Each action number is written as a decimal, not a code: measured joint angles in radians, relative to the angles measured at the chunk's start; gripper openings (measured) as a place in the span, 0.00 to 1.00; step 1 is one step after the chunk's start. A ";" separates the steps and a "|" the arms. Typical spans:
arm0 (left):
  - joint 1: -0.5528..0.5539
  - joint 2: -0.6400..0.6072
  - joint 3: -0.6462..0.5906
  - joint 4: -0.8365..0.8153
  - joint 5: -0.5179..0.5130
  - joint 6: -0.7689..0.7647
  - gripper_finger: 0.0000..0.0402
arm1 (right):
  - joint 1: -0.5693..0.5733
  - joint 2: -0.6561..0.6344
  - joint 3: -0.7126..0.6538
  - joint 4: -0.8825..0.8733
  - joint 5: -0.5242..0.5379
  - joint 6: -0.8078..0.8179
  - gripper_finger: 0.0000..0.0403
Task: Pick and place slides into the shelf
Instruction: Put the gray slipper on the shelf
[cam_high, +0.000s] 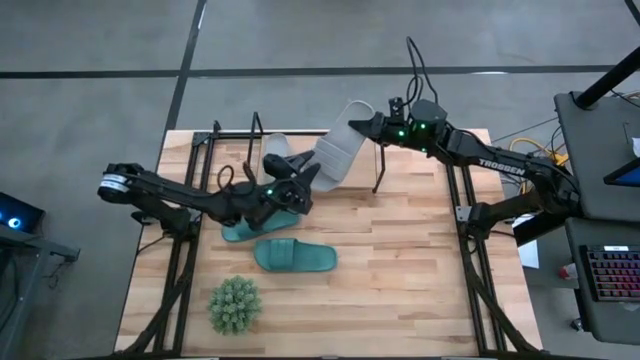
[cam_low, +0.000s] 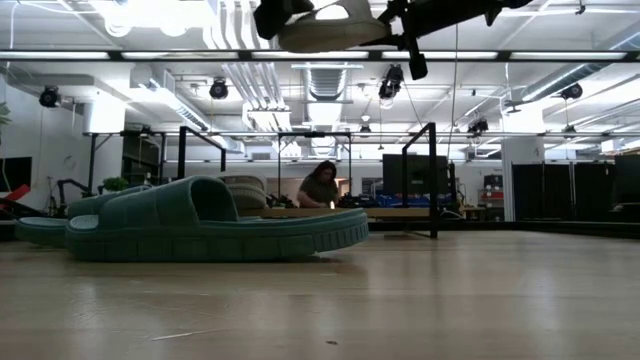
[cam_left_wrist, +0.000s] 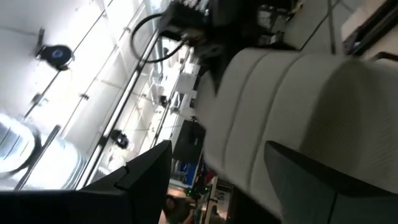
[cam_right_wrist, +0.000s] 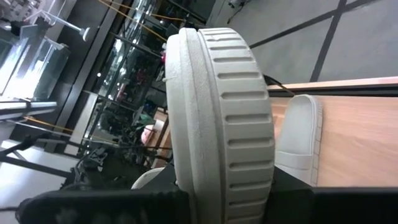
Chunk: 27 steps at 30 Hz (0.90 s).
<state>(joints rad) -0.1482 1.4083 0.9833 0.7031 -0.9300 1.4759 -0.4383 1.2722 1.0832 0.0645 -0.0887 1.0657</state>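
A light grey slide (cam_high: 338, 152) hangs in the air over the table's far middle, with my right gripper (cam_high: 368, 124) shut on its far end. My left gripper (cam_high: 305, 180) is open at the slide's near end, and its fingers (cam_left_wrist: 149, 171) stand by the ribbed strap (cam_left_wrist: 273, 93). A second grey slide (cam_high: 274, 148) lies sole down at the black wire shelf (cam_high: 215, 140), far left. One teal slide (cam_high: 295, 257) lies on the table. Another (cam_high: 240, 232) lies partly hidden under my left arm. My right gripper pinches the grey slide's sole at one end (cam_right_wrist: 217, 168) between its two fingers, across the sole's thickness. The fingers come about level from the table's right side. The slide is lifted clear and reaches away from the fingers toward my left gripper. My left gripper: I cannot tell whether it touches the slide.
A small spiky green plant (cam_high: 235, 305) stands near the front left corner. Black frame rails (cam_high: 470, 250) run along both sides of the table. A person (cam_low: 320, 188) sits in the room beyond the far edge.
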 joint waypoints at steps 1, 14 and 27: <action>-0.001 -0.007 0.000 0.000 -0.003 0.000 0.60 | -0.003 -0.001 0.000 0.001 -0.003 0.000 0.12; -0.011 -0.032 -0.035 -0.005 0.007 0.003 0.60 | -0.020 -0.002 0.001 0.061 0.003 0.005 0.12; -0.010 -0.019 -0.035 -0.004 0.014 0.005 0.60 | 0.039 -0.002 0.001 0.080 0.016 0.031 0.12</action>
<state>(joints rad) -0.1585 1.3890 0.9482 0.6993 -0.9157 1.4807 -0.3991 1.2705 1.0843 0.1444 -0.0725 1.0963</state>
